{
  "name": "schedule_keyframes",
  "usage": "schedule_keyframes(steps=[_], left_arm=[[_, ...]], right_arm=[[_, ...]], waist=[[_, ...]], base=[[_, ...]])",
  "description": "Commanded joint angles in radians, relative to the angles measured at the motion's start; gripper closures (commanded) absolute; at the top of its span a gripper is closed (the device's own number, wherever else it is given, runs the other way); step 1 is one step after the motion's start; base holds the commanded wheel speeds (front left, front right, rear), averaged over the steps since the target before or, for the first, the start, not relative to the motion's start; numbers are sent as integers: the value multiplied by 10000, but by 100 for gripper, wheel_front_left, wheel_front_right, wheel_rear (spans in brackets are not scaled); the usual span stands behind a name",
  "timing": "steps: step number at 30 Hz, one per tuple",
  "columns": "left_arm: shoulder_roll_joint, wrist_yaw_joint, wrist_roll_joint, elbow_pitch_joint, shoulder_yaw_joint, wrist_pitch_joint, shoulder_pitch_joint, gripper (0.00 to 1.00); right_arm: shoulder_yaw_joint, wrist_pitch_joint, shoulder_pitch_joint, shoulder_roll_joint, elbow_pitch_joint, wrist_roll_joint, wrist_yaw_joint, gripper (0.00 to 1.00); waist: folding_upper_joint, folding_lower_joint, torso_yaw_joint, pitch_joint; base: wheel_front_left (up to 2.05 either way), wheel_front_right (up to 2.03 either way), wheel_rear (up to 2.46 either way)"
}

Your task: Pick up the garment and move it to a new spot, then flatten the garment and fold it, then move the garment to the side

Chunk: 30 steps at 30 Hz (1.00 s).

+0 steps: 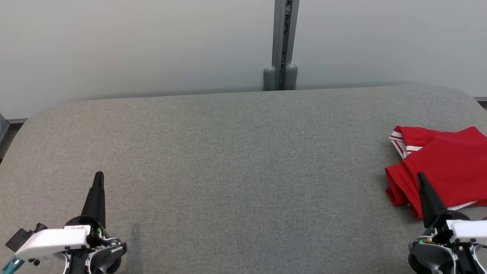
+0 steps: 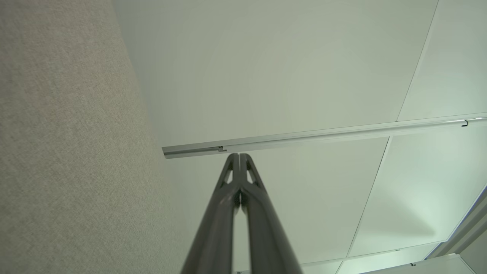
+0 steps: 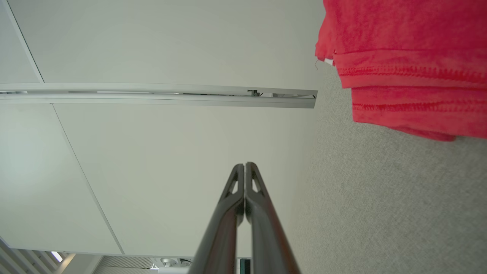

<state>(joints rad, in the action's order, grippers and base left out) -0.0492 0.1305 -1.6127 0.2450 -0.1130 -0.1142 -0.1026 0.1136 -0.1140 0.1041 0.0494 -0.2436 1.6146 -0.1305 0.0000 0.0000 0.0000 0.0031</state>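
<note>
Red garment folded at the table's right, both grippers closed and empty

Red cloth with white stripes on one trim, the garment [image 1: 445, 167] lies folded on the grey felt table [image 1: 243, 152], far to the robot's right, where the head view's edge cuts it off. Its layers are stacked. The right wrist view shows two stitched hems, one over the other, flat on the felt.

The right gripper [image 1: 420, 176] stands at the lower right of the head view. Its two dark fingers are pressed together into one spike and nothing is caught between them. In the head view the tip overlaps the garment's near left corner. In the right wrist view the fingertips [image 3: 245, 167] stand clear of the cloth, with bare felt between them and the hems, so the gripper is beside the garment and not gripping it.

The left gripper [image 1: 99, 176] is at the lower left, well apart from the garment, over bare felt. Its fingers also meet at the tip and hold nothing.

Pale wall panels [image 1: 133, 45] rise behind the table, split by a grey post [image 1: 283, 38]. A metal rail [image 2: 304, 135] crosses the panels in both wrist views.
</note>
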Motion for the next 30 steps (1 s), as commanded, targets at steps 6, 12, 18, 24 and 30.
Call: schedule_keyframes(steps=[6,12,18,24,30], left_arm=[[-21,4,10,7,-44,-42,-130,100],[-21,4,10,7,-45,-42,-130,100],[-21,4,11,7,-45,-43,-130,100],[-20,4,11,7,-46,-43,-130,100],[-20,4,11,7,-45,-43,-130,100]], right_arm=[[17,-33,91,35,-25,-33,-4,100],[19,-34,91,33,-25,-34,-4,100],[19,-35,91,34,-25,-34,-4,100],[21,-37,91,33,-25,-36,-4,100],[21,-38,91,34,-25,-37,-4,100]], waist=[[0,0,0,0],[0,0,0,0],[0,0,0,0],[0,0,0,0],[0,0,0,0]], base=[[0,0,0],[0,0,0],[0,0,0],[0,0,0],[0,0,0]])
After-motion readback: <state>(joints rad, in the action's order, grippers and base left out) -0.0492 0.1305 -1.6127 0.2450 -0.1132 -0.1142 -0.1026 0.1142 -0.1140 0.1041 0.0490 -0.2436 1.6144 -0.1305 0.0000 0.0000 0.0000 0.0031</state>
